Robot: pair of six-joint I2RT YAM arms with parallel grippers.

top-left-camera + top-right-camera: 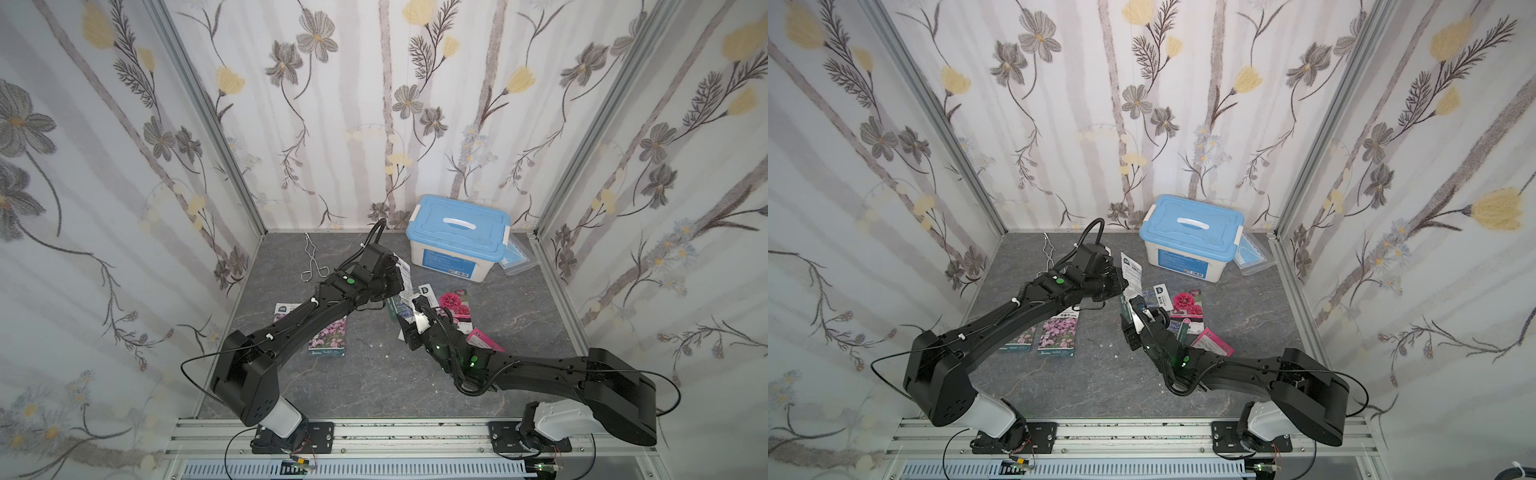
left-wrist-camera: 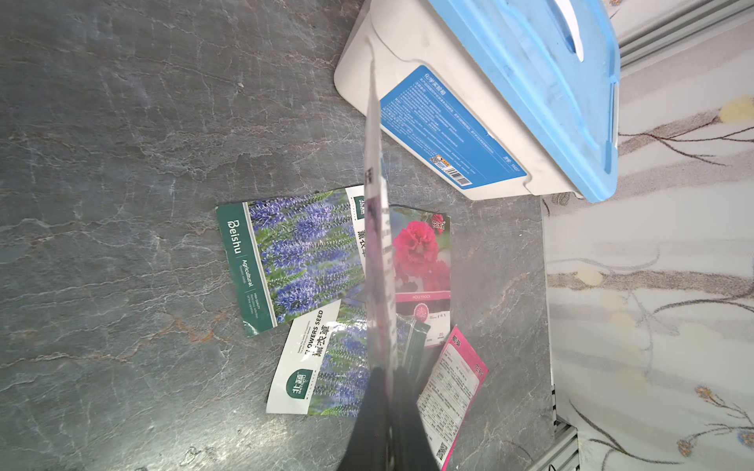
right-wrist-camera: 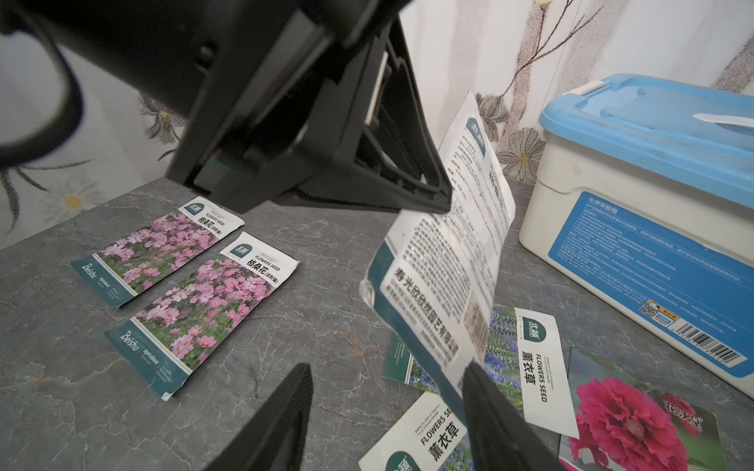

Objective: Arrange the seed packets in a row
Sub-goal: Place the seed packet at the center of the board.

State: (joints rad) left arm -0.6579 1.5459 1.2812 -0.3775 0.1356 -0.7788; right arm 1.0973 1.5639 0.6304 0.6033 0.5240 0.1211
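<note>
1. The left gripper (image 2: 384, 373) was pressed together on one seed packet (image 3: 444, 277). It pinched the packet at a long edge and held it clear of the table (image 1: 374, 374), with the white printed back toward the right gripper.
2. The right gripper (image 3: 385, 369) stood part-spread just under that packet. The packet's low corner met, or nearly met, one finger (image 3: 489, 412), and I could not tell whether it lay between the jaws.
3. The packet looked light, thin and limp, and it bowed below the pinch. Its glossy skin would probably slip, so a flat hold well in from an edge seemed safest.
4. Beneath both grippers lay a loose overlapping heap. It held two lavender packets (image 2: 293, 253) (image 2: 326, 359), a carnation packet (image 2: 420, 253) and a pink-backed packet (image 2: 453, 387).
5. Back along the left gripper's arm, two pink-flower packets (image 3: 159, 244) (image 3: 204, 310) lay flat, side by side and not overlapping.
6. Beyond the left gripper's fingertips stood the box (image 1: 440, 259) with its blue lid (image 1: 432, 232) shut, so its contents were hidden.
7. A clear pouch (image 1: 517, 259) lay just beside the box. Something blue showed inside it, but I could not tell what.
</note>
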